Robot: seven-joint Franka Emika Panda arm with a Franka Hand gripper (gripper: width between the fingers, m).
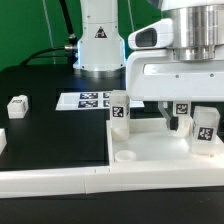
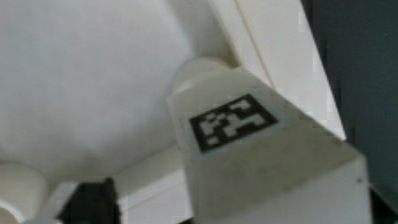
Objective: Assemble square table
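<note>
Black table (image 1: 50, 140), tagged leg post (image 2: 249, 150) between open fingers (image 2: 36, 190).

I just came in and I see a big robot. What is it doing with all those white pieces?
It is building a little square table. The hand hangs open low over the tabletop, gripping nothing. A few leg posts stand there, one at its edge and one beside the hand. Another leg post waits off on the black table.

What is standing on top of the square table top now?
On the table top stand white tagged leg posts: one near its edge, another toward the exterior view's right. The gripper covers what lies behind it.
</note>
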